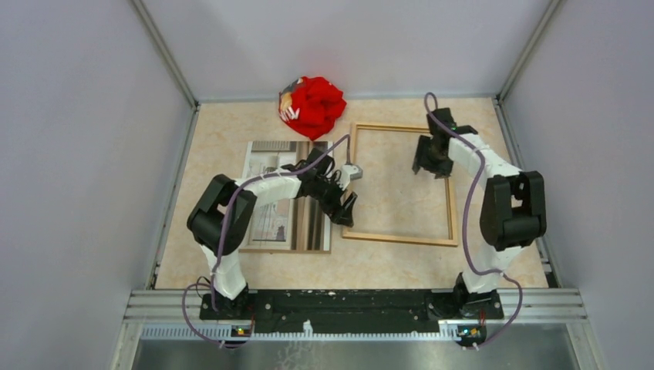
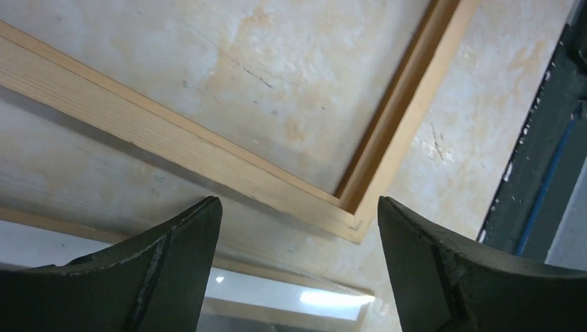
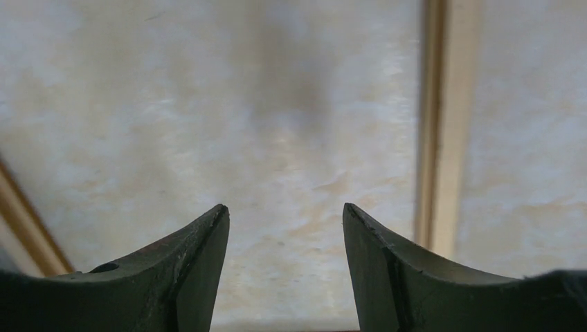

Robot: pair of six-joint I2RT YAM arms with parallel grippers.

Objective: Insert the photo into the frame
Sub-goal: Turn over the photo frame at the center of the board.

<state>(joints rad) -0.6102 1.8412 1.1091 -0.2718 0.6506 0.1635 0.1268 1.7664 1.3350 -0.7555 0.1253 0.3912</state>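
The photo (image 1: 266, 166) lies flat, picture side up, on the left half of the marbled tabletop (image 1: 231, 123). Its middle is hidden under the left arm. The frame (image 1: 401, 237) lies just to its right, flat too, with bare table showing through its opening. A crumpled red cloth (image 1: 312, 106) sits at the far edge, close to both.

The left gripper (image 1: 345, 208) hangs low over the frame's near-left corner, right by the photo's right edge. Its jaws are spread wide with nothing in them. The right gripper (image 1: 426, 164) hovers inside the far-right part of the frame's opening, its jaws apart and empty.

To my eye the job is at its start: the frame is laid out and the photo is not yet picked up. The next move calls for a hold on a thin sheet lying flush on the table, probably by catching its right edge. Then it has to be carried or slid rightward and squared up inside the rails.

The overhead view alone shows the whole layout and the picture on the print. The left wrist view shows the mitred corner joint and a glossy edge below it, which I take for the photo's. The right wrist view shows table between the fingers, one rail to the right and another at the lower left.
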